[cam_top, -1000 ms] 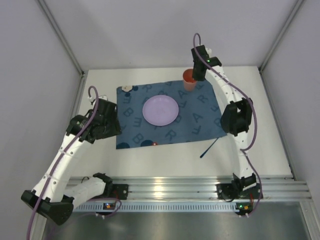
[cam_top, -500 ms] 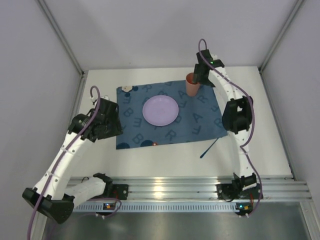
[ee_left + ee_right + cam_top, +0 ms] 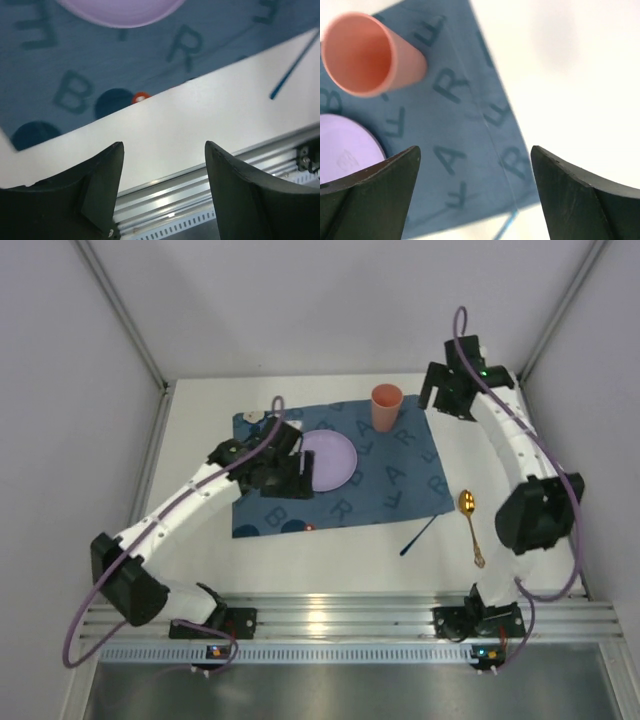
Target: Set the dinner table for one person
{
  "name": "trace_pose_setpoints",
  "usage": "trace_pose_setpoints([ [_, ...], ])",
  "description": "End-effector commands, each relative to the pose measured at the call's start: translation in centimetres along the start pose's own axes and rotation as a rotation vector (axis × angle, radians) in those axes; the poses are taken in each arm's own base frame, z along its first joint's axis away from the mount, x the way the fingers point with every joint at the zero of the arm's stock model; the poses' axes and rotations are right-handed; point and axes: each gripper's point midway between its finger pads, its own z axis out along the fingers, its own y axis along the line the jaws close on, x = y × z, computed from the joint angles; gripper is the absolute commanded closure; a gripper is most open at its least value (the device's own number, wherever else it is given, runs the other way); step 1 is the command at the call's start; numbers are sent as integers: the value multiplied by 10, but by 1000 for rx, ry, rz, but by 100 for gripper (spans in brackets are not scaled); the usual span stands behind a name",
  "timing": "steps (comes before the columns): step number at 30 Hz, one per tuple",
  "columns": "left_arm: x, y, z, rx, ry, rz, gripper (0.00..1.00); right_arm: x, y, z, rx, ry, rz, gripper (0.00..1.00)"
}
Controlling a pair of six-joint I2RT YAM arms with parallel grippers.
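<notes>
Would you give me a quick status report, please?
Left gripper, right gripper open, empty. Cup, plate on placemat; spoon on dinner table beside it. No obstruction seen.

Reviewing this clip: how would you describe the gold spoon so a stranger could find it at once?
Start at the dark blue lettered placemat in the middle of the white table. On bare tabletop just off its near right corner lies the gold spoon, bowl toward the far side. It is the only shiny metal piece; the thin blue stick beside it is dark and plain.
</notes>
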Motion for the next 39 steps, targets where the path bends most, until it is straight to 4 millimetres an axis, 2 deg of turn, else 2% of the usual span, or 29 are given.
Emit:
trace_pose_setpoints([
  [1, -9, -105, 19, 276, -18, 194, 28, 5, -32, -63, -33, -80, 65, 8],
  [2, 1, -118, 45, 264, 36, 229, 28, 32, -42, -60, -14, -31, 56, 8],
  [3, 3, -145, 47, 305, 25, 286, 28, 41, -49, -67, -6, -29, 59, 7],
  [4, 9, -156, 57, 313, 43, 309, 28, 45, -56, -90, -16, -64, 76, 7],
  [5, 22, -164, 83, 301, 101, 335, 28, 63, -66, -92, 10, -38, 75, 6],
  [6, 27, -172, 91, 308, 123, 353, 28, 69, -72, -99, 19, -42, 84, 6],
  [7, 27, -191, 94, 336, 121, 372, 28, 80, -81, -115, 20, -50, 98, 5],
  [8, 38, -195, 116, 315, 164, 388, 28, 85, -86, -123, 28, -56, 104, 5],
  [10, 42, -218, 127, 344, 152, 432, 29, 99, -95, -146, 19, -67, 130, 5],
  [11, 53, -221, 147, 329, 182, 449, 29, 109, -99, -150, 21, -55, 136, 5],
  [13, 64, -241, 164, 349, 190, 490, 30, 128, -109, -164, 27, -48, 161, 5],
  [14, 67, -247, 169, 353, 191, 504, 30, 134, -112, -168, 29, -47, 164, 5],
  [15, 67, -263, 167, 378, 169, 530, 30, 140, -116, -172, 36, -45, 172, 5],
  [16, 76, -265, 179, 370, 185, 541, 30, 150, -122, -179, 41, -39, 173, 5],
  [18, 82, -282, 181, 404, 184, 548, 30, 163, -131, -185, 67, -19, 168, 5],
  [21, 96, -290, 194, 430, 204, 534, 30, 170, -141, -194, 87, -29, 163, 5],
  [24, 112, -290, 205, 423, 229, 545, 31, 173, -147, -202, 102, -34, 153, 5],
  [27, 124, -279, 220, 321, 221, 597, 36, 173, -148, -202, 104, -33, 142, 5],
  [28, 134, -270, 232, 271, 236, 621, 38, 172, -147, -201, 104, -31, 140, 4],
  [29, 132, -258, 241, 180, 208, 649, 41, 171, -144, -201, 93, -29, 139, 4],
  [30, 137, -257, 243, 150, 203, 677, 43, 171, -143, -199, 90, -24, 139, 4],
  [33, 159, -224, 262, 23, 261, 704, 49, 165, -135, -194, 62, -25, 137, 4],
  [36, 170, -203, 273, -32, 281, 701, 55, 160, -129, -188, 45, -18, 129, 4],
  [37, 171, -201, 275, -37, 279, 702, 58, 158, -127, -187, 43, -15, 122, 4],
  [38, 173, -196, 278, -48, 287, 707, 71, 157, -126, -186, 38, -15, 121, 4],
  [39, 174, -194, 279, -52, 291, 716, 77, 156, -125, -184, 36, -15, 117, 4],
])
